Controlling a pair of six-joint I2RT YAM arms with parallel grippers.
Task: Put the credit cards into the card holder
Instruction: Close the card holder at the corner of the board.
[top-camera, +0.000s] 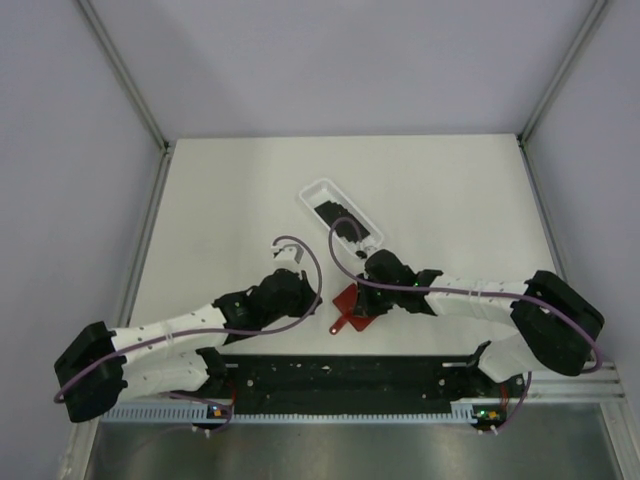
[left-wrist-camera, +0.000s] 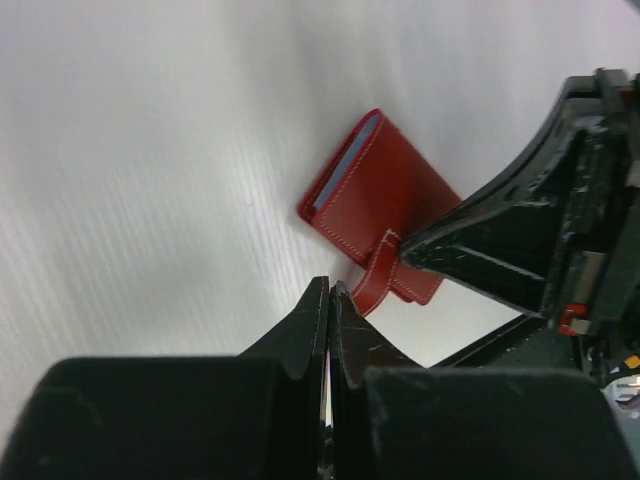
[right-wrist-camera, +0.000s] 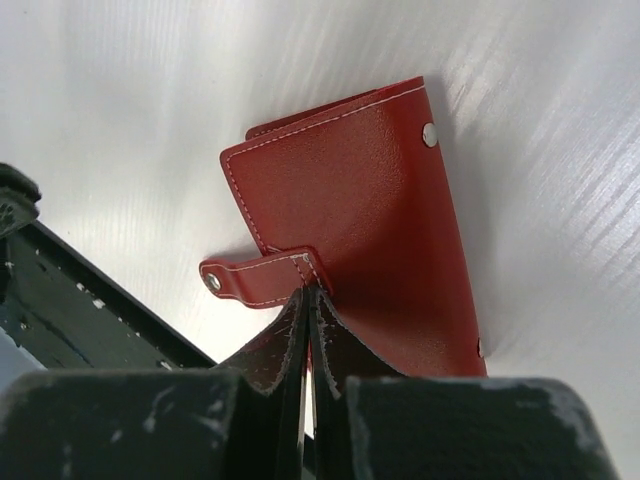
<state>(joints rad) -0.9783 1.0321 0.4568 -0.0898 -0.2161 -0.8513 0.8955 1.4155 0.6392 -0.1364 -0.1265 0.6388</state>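
The card holder (top-camera: 352, 303) is a red wallet lying shut on the white table between the two arms, its closure tab (right-wrist-camera: 255, 277) sticking out loose. My right gripper (right-wrist-camera: 307, 288) is shut, its tips pressing on the card holder (right-wrist-camera: 360, 200) at the root of the tab. My left gripper (left-wrist-camera: 331, 287) is also shut and holds nothing. Its tips hover just short of the tab end of the card holder (left-wrist-camera: 375, 190). The black credit cards (top-camera: 333, 214) lie in a white tray (top-camera: 312, 190) behind the wallet.
The black finger (left-wrist-camera: 480, 245) of the right arm crosses the left wrist view. A black rail (top-camera: 340, 378) runs along the near table edge between the arm bases. Grey walls and metal posts enclose the table.
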